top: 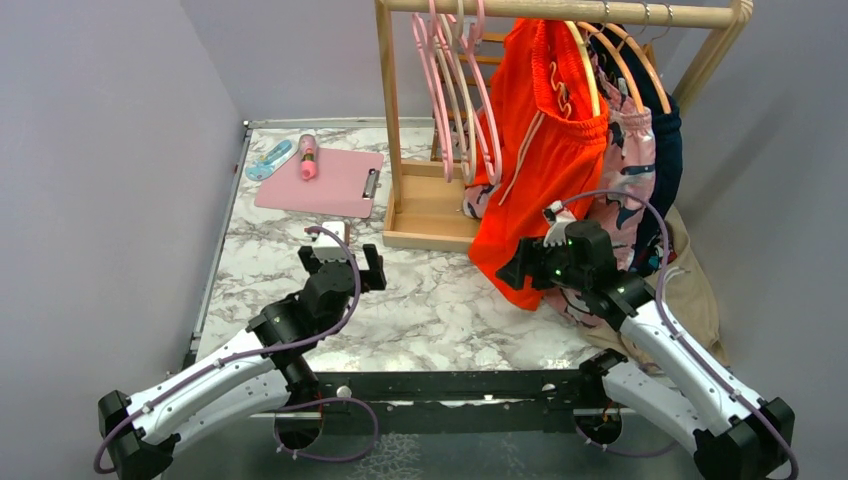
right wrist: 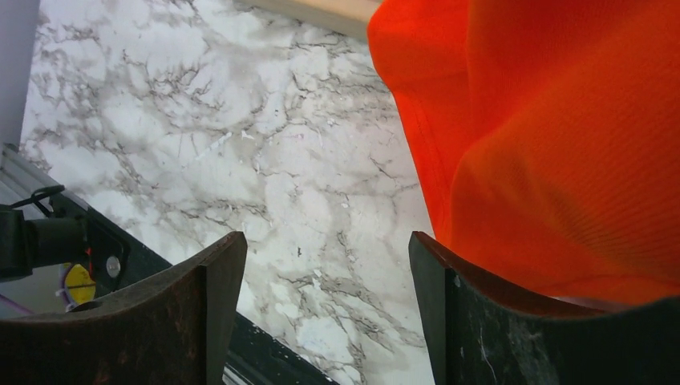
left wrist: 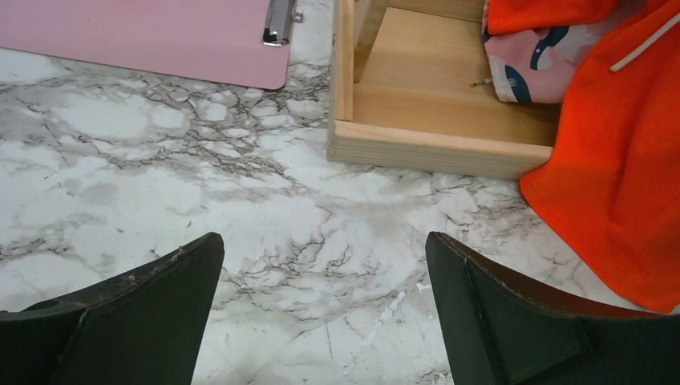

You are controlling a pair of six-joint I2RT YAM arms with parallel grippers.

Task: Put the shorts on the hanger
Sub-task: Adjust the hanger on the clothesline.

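**Shorts on the rail, loose hem beside the right jaws**

We see the orange-red shorts [top: 535,150] hanging from the pale-yellow hanger [top: 590,75] on the wooden rack [top: 430,215]. They sit between the pink hangers [top: 450,90] and the shark-pattern shorts [top: 630,165], and their lower hem reaches down to the table [top: 430,310].

The right gripper [right wrist: 321,249] sits low, just in front of that hem, jaws spread and holding nothing. The left gripper [left wrist: 325,257] hovers over bare marble near the rack's base, jaws also spread and empty.

We judge the hanging nearly done, though we cannot tell how firmly the waistband sits. The main risk is the right arm. If a finger brushes or snags the slack fabric as it moves, it could drag the shorts off the hanger or pull the hook off the rail.
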